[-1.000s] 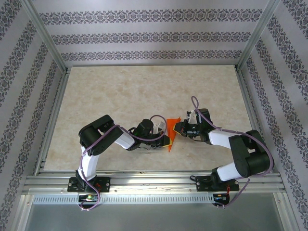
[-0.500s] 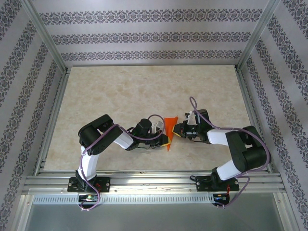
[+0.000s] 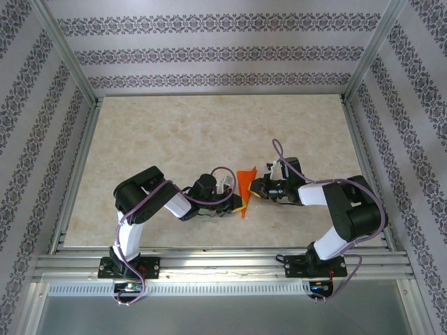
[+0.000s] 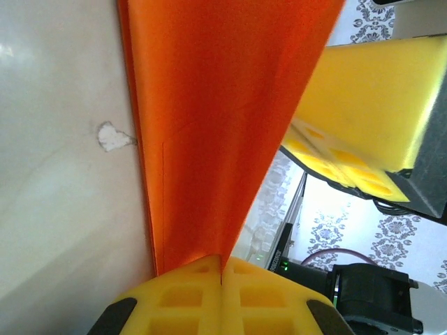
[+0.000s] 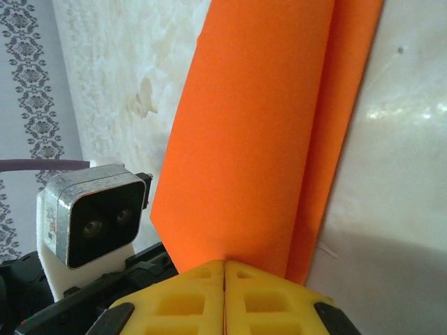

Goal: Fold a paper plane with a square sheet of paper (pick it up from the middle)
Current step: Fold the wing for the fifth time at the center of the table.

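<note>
mid-fold by the look of it: left tool [image 4: 222, 269] and right tool [image 5: 225, 269] each clamp from opposite sides the narrow creased orange paper [image 3: 245, 183] at the bench's [image 3: 174, 132] near middle, so next probably comes pressing that crease without tearing.

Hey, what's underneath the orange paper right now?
Beige tabletop shows around the orange paper, which the left hand and right hand pinch shut. The patch directly beneath is covered.
</note>
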Robot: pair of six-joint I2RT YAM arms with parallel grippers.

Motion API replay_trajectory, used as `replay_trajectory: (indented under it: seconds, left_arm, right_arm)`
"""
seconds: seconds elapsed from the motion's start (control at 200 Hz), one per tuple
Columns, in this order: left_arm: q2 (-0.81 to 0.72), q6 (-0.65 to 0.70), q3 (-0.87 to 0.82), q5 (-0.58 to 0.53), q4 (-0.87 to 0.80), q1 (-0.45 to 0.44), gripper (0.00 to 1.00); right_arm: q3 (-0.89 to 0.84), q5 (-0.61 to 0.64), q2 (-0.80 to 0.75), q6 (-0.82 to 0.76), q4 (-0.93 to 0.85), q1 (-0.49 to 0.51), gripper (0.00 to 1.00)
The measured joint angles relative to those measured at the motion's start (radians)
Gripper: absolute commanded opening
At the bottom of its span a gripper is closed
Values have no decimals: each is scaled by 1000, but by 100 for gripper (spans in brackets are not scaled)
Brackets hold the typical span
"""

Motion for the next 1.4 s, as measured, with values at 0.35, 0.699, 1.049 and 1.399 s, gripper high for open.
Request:
replay_trajectory:
  seconds: [0.35,0.699,1.049,1.399]
  left_arm:
    - [6,-20,-3,0,18,5,0]
    - [6,-32,-3,-5,20,8,0]
    - [6,-36,-3,-14,19,8,0]
    - [6,-37,-11,-19,26,8,5]
  right_arm:
    - [25,-21,48,-3,7,-6,8]
    - [55,-28,85,-11,7,-6,9]
    - [80,-34,147,-29,3,-6,8]
    - [106,-40,157,-53,-42,3,7]
